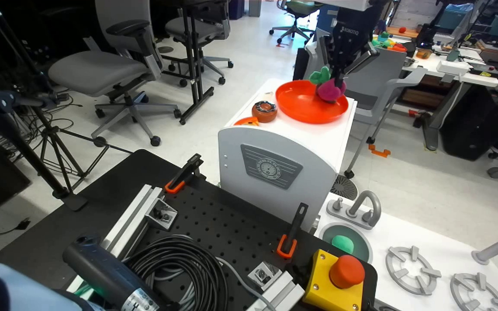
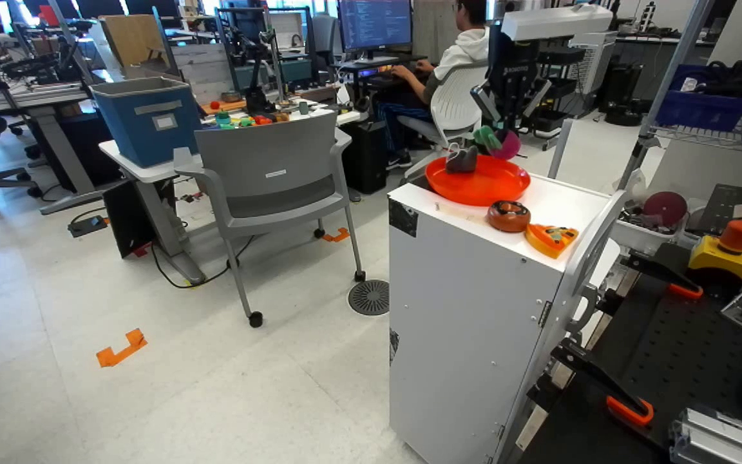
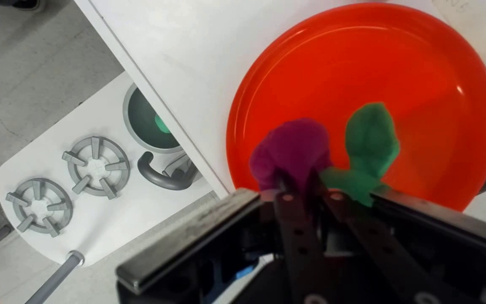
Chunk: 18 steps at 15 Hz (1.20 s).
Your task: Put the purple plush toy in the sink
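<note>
As my black two-fingered pincer [image 3: 310, 195] grips roundish purple plush toy [image 3: 295, 145] beside its green cloth leaf [image 3: 371, 137], I judge it light, soft, grippy; leaf-end pinch should serve.

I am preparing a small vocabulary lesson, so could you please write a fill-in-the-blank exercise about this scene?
The gripper holds the purple plush toy between its ____ fingers.
In the sink lies a round object coloured ____.
The domed button sits on a ____ box.
Missing words: two; green; yellow.
</note>
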Each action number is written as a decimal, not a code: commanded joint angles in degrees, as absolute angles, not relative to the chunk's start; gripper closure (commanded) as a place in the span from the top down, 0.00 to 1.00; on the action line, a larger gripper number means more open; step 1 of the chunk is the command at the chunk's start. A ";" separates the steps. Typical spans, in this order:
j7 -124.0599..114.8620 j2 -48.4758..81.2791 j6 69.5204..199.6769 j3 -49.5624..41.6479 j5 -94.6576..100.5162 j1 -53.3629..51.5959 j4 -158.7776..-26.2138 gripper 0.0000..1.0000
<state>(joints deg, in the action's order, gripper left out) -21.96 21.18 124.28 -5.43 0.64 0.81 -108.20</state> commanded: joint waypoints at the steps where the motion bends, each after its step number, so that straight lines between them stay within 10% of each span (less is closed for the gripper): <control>1: -20.36 17.85 126.93 -5.73 -2.22 2.58 -112.15 0.02; 18: -19.84 16.13 121.93 -10.33 -7.80 9.13 -114.11 0.02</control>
